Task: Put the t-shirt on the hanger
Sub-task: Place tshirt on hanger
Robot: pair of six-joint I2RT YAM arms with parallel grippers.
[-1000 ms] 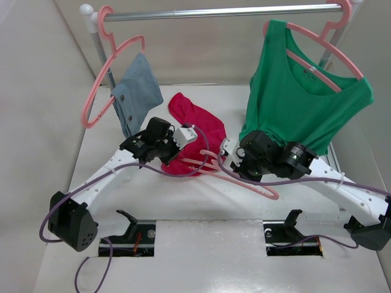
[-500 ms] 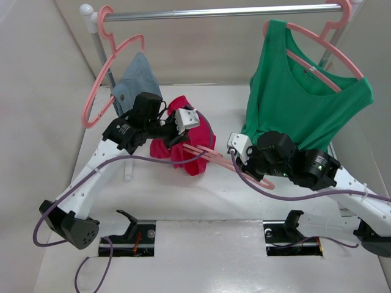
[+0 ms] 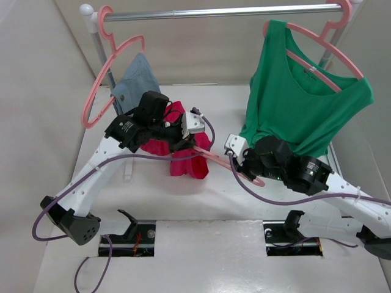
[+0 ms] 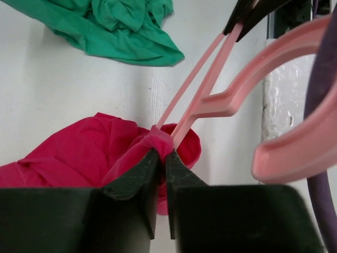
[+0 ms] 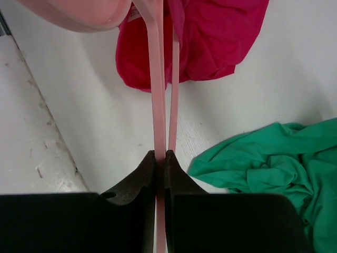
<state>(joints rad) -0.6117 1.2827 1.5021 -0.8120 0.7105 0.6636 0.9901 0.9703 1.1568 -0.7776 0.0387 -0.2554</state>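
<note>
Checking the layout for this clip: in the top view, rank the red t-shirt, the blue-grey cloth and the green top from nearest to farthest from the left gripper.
1. t-shirt, pinched in the left gripper, centre.
2. blue-grey cloth, hanging back left.
3. green top, hanging far right.

Left wrist view: shirt (image 4: 68,153) cut by left edge, lower part behind left gripper (image 4: 162,158). Hanger (image 4: 218,103) hook blurred, cut by right edge. Green top (image 4: 121,31) cut by top edge.

Right wrist view: hanger bars vanish between right gripper (image 5: 160,158) fingers. Pink blur top left cut by top edge, can't tell which part. Shirt cut at top, green top at right.

Top view: both grippers' fingertips hidden, left behind left arm (image 3: 137,125) and shirt, right under right arm (image 3: 293,171). One hanger end lost in shirt. Green top hem behind right arm; cloth (image 3: 137,79) bottom behind left arm.
</note>
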